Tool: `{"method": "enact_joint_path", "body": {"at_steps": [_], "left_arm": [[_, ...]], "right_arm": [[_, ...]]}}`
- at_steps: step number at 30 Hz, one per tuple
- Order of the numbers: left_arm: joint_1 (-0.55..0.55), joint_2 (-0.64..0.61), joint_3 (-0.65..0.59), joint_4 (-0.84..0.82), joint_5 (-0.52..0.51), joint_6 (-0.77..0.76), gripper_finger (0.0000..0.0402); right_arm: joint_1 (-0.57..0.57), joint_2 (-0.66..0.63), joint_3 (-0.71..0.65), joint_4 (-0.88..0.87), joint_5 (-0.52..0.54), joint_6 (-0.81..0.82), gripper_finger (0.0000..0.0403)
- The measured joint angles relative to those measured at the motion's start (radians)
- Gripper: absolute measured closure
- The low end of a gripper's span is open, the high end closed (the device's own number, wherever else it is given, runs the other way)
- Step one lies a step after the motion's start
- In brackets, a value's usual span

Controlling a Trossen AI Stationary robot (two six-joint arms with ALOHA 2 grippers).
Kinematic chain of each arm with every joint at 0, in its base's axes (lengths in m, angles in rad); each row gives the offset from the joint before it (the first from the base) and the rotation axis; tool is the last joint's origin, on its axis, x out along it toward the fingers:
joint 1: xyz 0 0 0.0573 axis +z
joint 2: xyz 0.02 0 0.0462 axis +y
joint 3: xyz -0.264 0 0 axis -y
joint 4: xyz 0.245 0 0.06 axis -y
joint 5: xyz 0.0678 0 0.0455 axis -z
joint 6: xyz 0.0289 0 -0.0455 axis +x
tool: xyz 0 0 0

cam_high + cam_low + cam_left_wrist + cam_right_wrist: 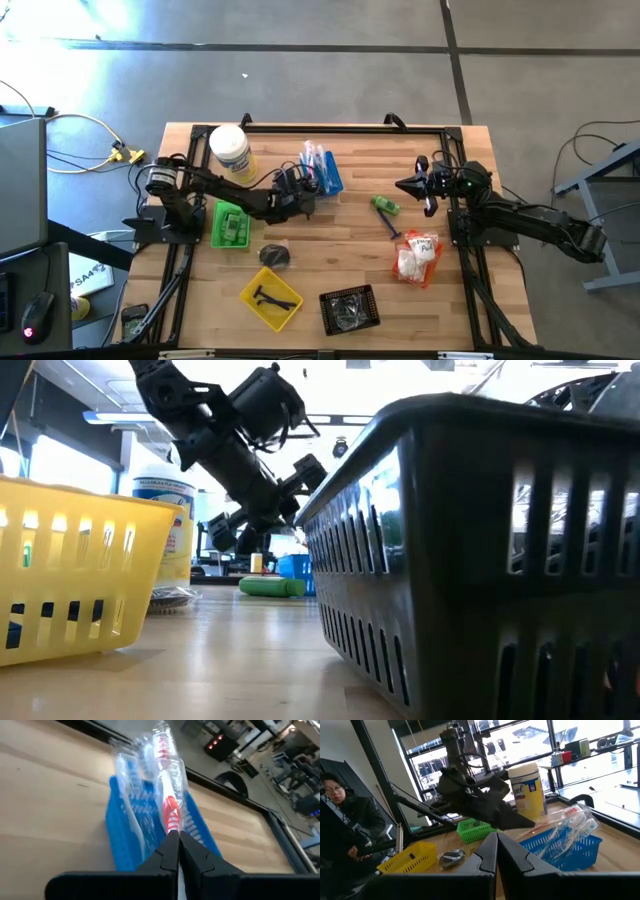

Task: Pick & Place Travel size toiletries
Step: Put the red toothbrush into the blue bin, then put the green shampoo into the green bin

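The left gripper [178, 851], fingers clamped on the handle end of a red-and-white toothbrush in crinkly clear wrapper [170, 790], holds something light, stiff and probably slippery, best pinched there, the head reaching ahead over the blue slotted plastic tray [120, 845].

Red-and-white toothbrush [169, 807] in clear wrapper: clamped at its lower end, tilted up over the blue tray [122, 851], head end pointing away from the table's near edge. Further wrapped toothbrushes [131, 795] with blue and white handles lie in that tray, their ends sticking out past its rim.

Green bottle [386, 205] lies on its side on bare wood, right of centre; a thin dark-handled piece [392, 228] lies just beside it.

White sachets [416, 256] piled in the orange bag [432, 271].

Black T-shaped pieces [268, 296] lie flat in the yellow tray [250, 298]
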State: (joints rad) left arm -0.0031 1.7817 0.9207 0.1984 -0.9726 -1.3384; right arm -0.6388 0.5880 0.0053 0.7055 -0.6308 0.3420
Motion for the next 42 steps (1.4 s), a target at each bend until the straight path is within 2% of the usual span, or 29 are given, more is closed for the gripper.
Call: {"method": "enact_joint_path", "body": {"at_steps": [4, 11, 23, 27, 31, 34, 38, 40, 42], "left_arm": [[0.035, 0.0, 0.0, 0.002, 0.04, 0.03, 0.0401], [0.072, 0.0, 0.0, 0.009, 0.172, 0.112, 0.0392], [0.069, 0.0, 0.0, 0.009, 0.177, 0.143, 0.0326], [0.061, -0.01, -0.001, 0.005, 0.177, 0.222, 0.0297], [0.028, -0.062, -0.001, 0.031, 0.147, 0.453, 0.0278], [0.0, -0.131, -0.001, 0.037, 0.131, 0.722, 0.0275], [-0.042, -0.288, -0.001, 0.0, 0.145, 1.092, 0.0275], [-0.067, -0.374, 0.0, -0.052, 0.201, 1.275, 0.0275], [-0.085, -0.469, 0.0, -0.145, 0.374, 1.467, 0.0278]], "right_arm": [[0.0, 0.0, 0.0, 0.009, 0.0, 0.005, 0.0401], [0.0, 0.0, 0.0, 0.009, -0.001, 0.005, 0.0401], [0.003, 0.0, 0.0, 0.009, -0.009, 0.006, 0.0401], [0.017, 0.0, 0.0, 0.009, -0.022, 0.006, 0.0401], [0.029, 0.0, 0.0, 0.009, -0.024, 0.006, 0.0401], [0.032, 0.0, 0.0, 0.008, -0.028, 0.005, 0.0401], [0.032, 0.0, 0.0, 0.001, -0.032, 0.003, 0.0401], [0.032, 0.0, 0.0, -0.001, -0.031, 0.003, 0.0401], [0.032, 0.0, 0.0, -0.005, -0.032, 0.002, 0.0401]]}}
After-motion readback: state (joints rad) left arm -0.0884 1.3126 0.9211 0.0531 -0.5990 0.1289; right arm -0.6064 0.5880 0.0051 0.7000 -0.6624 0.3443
